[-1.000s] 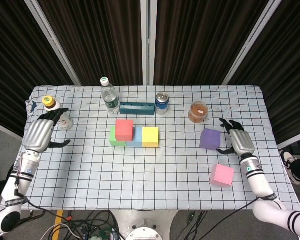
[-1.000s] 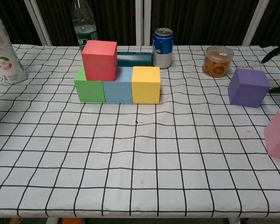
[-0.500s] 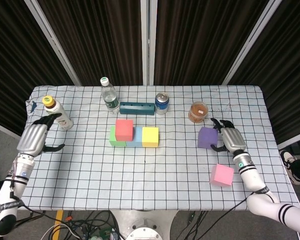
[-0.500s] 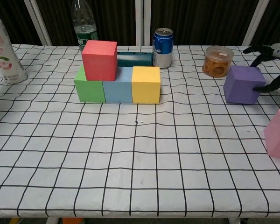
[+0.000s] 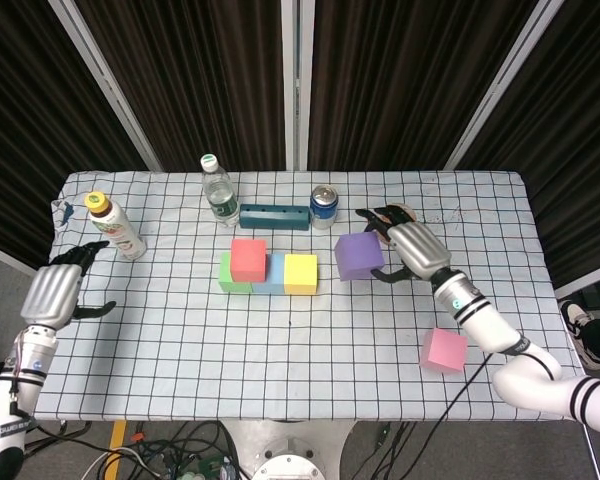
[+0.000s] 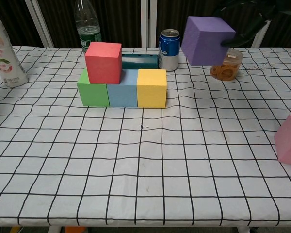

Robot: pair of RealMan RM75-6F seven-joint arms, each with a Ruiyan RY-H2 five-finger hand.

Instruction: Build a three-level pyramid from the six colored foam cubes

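Right hand (image 5: 412, 247): silver-grey metal back, black fingers, white forearm with a small green mark at the wrist and black bands near the elbow. Left hand (image 5: 55, 292): same silver-grey back, black fingers, slim white forearm with dark joint rings.

Checked tablecloth (image 5: 280, 340) bearing a row of three cubes: green cube (image 5: 227, 280), blue cube (image 5: 271, 277), yellow cube (image 5: 301, 273), touching side by side. Red cube (image 5: 248, 259) stacked on the green and blue. Purple cube (image 5: 358, 255) held by the right hand (image 5: 412, 246), just right of the yellow cube. Pink cube (image 5: 445, 350) alone near the front right. Along the back: water bottle (image 5: 217, 190), teal block (image 5: 275, 216), blue can (image 5: 324, 206). Drink bottle (image 5: 115, 225) at far left. Left hand (image 5: 55, 294) by the left edge, fingers apart, holding nothing.
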